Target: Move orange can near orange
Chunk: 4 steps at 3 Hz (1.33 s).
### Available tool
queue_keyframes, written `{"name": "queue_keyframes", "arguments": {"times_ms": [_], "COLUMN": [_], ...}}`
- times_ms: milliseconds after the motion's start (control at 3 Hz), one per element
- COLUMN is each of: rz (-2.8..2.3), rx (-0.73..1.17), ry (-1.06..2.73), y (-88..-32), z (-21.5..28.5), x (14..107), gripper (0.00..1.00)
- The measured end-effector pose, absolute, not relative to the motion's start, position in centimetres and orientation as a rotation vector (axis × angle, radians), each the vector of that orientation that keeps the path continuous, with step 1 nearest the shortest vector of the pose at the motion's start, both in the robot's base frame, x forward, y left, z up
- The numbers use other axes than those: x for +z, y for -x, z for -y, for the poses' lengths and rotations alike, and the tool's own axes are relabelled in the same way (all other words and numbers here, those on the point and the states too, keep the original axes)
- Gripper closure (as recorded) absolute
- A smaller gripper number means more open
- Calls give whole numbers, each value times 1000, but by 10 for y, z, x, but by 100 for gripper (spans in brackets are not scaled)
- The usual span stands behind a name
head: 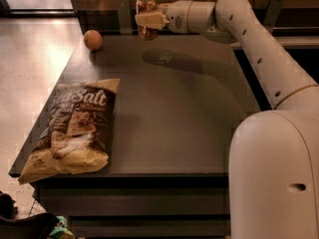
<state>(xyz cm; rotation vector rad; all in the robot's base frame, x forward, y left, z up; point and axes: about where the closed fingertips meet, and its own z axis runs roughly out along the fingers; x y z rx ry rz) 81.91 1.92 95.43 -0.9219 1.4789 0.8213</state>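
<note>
The orange can (pixel 146 6) is a small brownish-orange drink can with a silver top, held upright in the air above the far edge of the dark table (pixel 179 113). My gripper (pixel 147 20) is shut on the can, with a pale finger across its front. The orange (pixel 92 40) is a small round orange-tan fruit resting on the table's far left corner, to the left of and lower than the can. The can's shadow falls on the table just below and right of it.
A large sea salt chip bag (pixel 72 128) lies flat at the table's front left. My white arm (pixel 249 29) reaches in from the right, and its base (pixel 276 178) fills the lower right. A dark wall runs behind the table.
</note>
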Motion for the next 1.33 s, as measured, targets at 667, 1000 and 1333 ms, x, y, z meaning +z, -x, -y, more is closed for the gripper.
{"name": "queue_keyframes", "arguments": {"times_ms": [667, 1000, 1333], "rz": [-1498, -1535, -1559], "rx": [866, 827, 809], "ry": [912, 926, 938], "y": [-851, -859, -860], "z": [-84, -103, -113], "x": [909, 892, 881], "gripper": [100, 100, 100]}}
